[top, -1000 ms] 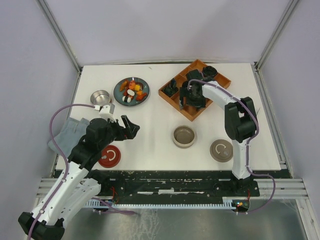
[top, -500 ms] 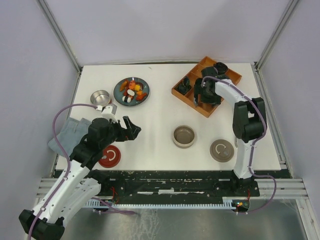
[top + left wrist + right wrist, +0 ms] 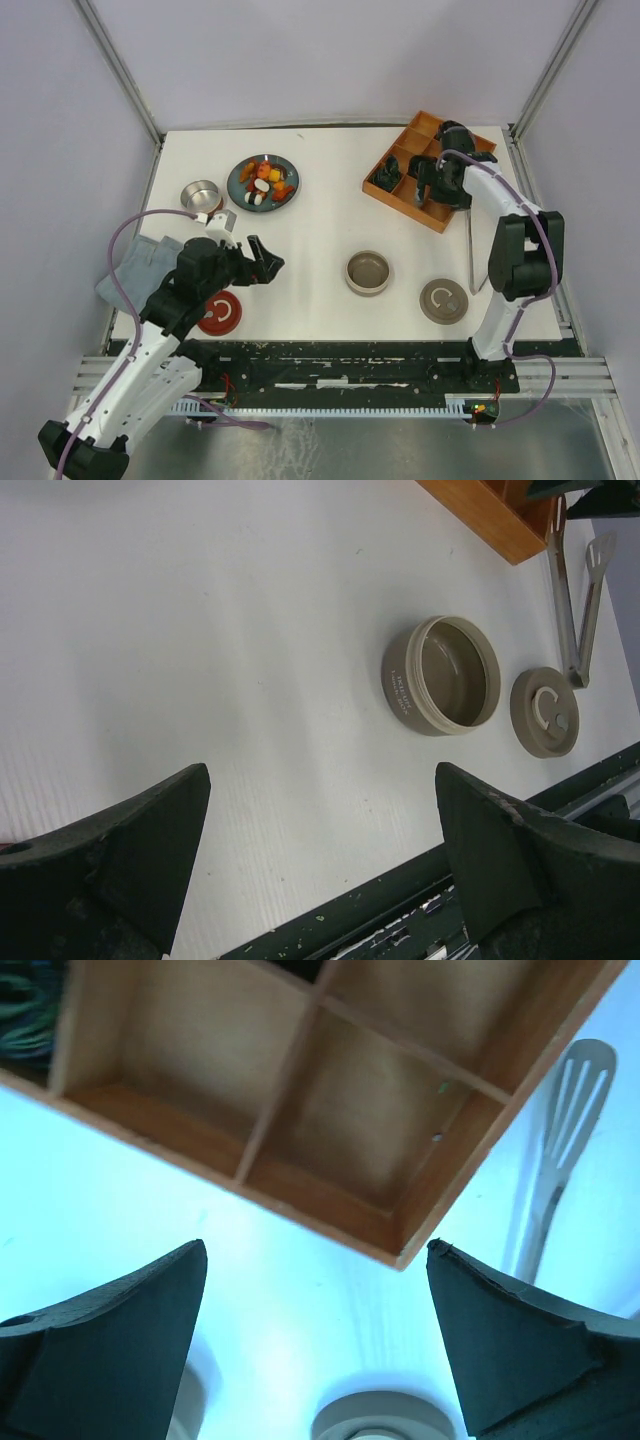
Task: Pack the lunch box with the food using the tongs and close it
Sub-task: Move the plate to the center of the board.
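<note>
The food (image 3: 264, 181), small orange, red, white and yellow pieces, lies on a dark plate (image 3: 238, 176) at the back left. The lunch box (image 3: 368, 272) (image 3: 442, 676), a round taupe container, stands open mid-table, with its lid (image 3: 443, 301) (image 3: 545, 712) to its right. The silver tongs (image 3: 471, 252) (image 3: 575, 590) (image 3: 556, 1175) lie flat beside the right arm, near the wooden tray (image 3: 420, 215) (image 3: 330, 1200). My right gripper (image 3: 432, 190) (image 3: 316, 1250) hangs open over the tray's near corner. My left gripper (image 3: 262, 262) (image 3: 322, 770) is open and empty above bare table.
Dark coiled rosettes (image 3: 392, 172) (image 3: 25, 1005) sit in the tray. A steel cup (image 3: 201, 195) stands left of the plate. A red lid (image 3: 218, 313) and a grey-blue cloth (image 3: 135, 265) lie under the left arm.
The wooden tray has slid right and farther back together with my right gripper, and the tongs now show beside the right arm. The left arm has barely moved.
</note>
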### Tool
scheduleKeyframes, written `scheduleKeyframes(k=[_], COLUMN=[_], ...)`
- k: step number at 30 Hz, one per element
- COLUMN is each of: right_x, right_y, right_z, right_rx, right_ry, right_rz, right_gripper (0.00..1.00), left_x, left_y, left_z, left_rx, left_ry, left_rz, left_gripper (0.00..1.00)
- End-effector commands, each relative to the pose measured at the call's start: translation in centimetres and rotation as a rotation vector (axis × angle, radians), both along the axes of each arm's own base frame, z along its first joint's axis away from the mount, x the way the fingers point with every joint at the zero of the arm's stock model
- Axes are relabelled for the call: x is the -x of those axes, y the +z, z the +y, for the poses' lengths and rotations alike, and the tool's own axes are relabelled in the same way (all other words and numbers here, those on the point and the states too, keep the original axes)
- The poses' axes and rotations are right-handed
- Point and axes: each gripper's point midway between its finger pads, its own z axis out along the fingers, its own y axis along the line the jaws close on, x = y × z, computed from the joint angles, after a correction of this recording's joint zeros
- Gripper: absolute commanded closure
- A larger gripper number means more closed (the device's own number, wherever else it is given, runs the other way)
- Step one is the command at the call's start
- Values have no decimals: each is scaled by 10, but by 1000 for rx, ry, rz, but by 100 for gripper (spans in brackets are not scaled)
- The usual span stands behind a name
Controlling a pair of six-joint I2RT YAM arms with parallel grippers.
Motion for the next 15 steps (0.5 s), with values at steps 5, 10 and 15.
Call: scheduleKeyframes(k=[5, 10, 15], right_x=[2, 3, -3], right_y=[52, 36, 25], right_z=[64, 82, 71], right_rx=[-361, -456, -381], right_ry=[64, 87, 73], right_rz=[-191, -127, -107], right_gripper=[1, 2, 2], left_x=[-9, -10, -10], left_y=[8, 6, 7], left_z=[-9, -13, -14], left_rx=[22, 21, 23], left_ry=[-27, -40, -44], left_rz=[-35, -21, -18], left_gripper=[1, 1, 1])
